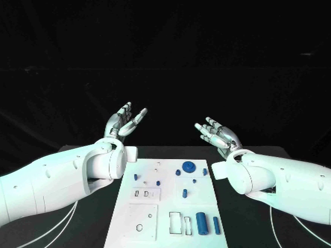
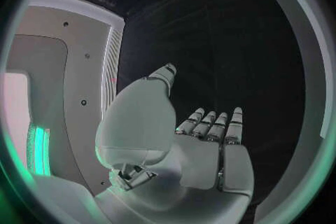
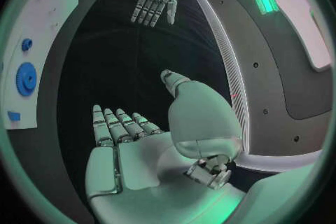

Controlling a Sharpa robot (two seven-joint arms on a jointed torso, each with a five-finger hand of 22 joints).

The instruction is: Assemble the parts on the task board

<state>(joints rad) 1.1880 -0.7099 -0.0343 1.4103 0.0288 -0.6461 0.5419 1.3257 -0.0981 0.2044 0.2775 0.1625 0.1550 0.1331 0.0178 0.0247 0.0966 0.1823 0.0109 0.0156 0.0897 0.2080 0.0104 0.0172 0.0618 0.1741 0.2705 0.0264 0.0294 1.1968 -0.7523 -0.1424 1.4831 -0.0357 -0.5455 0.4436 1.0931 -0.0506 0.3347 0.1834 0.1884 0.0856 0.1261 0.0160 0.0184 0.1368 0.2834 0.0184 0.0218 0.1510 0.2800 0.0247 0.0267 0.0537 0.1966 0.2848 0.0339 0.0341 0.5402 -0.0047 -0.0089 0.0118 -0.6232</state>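
Head view: left hand (image 1: 125, 120) and right hand (image 1: 219, 134) both raised at the far end of the white rectangular task board (image 1: 152, 214), fingers spread, holding nothing. Small blue parts (image 1: 202, 223) lie on the board, mid black surface (image 1: 91, 227).

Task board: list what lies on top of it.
On the task board lie small blue parts: a round disc at the far end, two cylinders at the near end, small pegs between. The left arm covers its far left corner.

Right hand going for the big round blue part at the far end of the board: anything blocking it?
Probably not. The right hand is raised, open and empty beyond the task board, and nothing covers the round blue part.
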